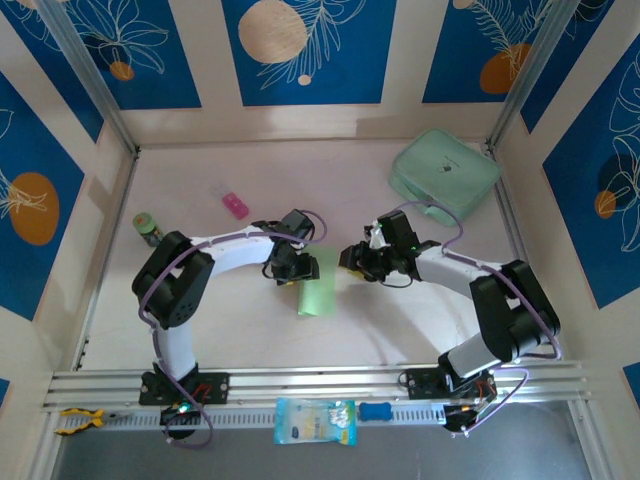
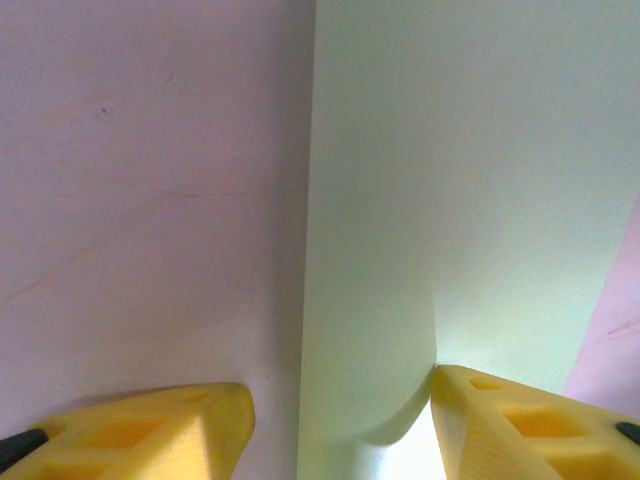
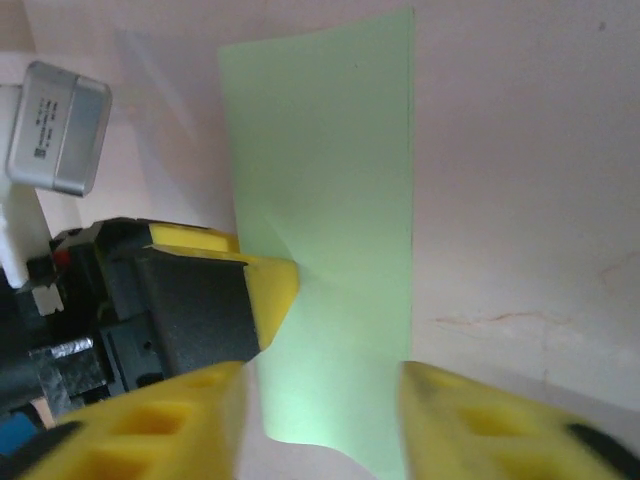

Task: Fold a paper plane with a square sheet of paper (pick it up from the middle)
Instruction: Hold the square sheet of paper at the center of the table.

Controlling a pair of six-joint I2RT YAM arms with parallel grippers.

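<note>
At the middle of the tabletop (image 1: 250, 335) lies the sheet of paper (image 1: 318, 290). The left fingers (image 2: 150, 430) are spread, one touching it. The right fingers (image 3: 480, 420) stand apart astride its edge. A mint case (image 1: 445, 172) sits in the far right corner.

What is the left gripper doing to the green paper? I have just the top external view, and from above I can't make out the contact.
Observer: The left wrist view has the left gripper open, astride the paper sheet's long edge: one finger over the sheet, the other over bare table.
Operator: Is it pressing?
Observer: In the right wrist view, faint wrinkles fan out from that fingertip, so it appears to press down.
Operator: And the right gripper?
Observer: The right gripper is open as well, the sheet's near end lying between its fingers.
</note>
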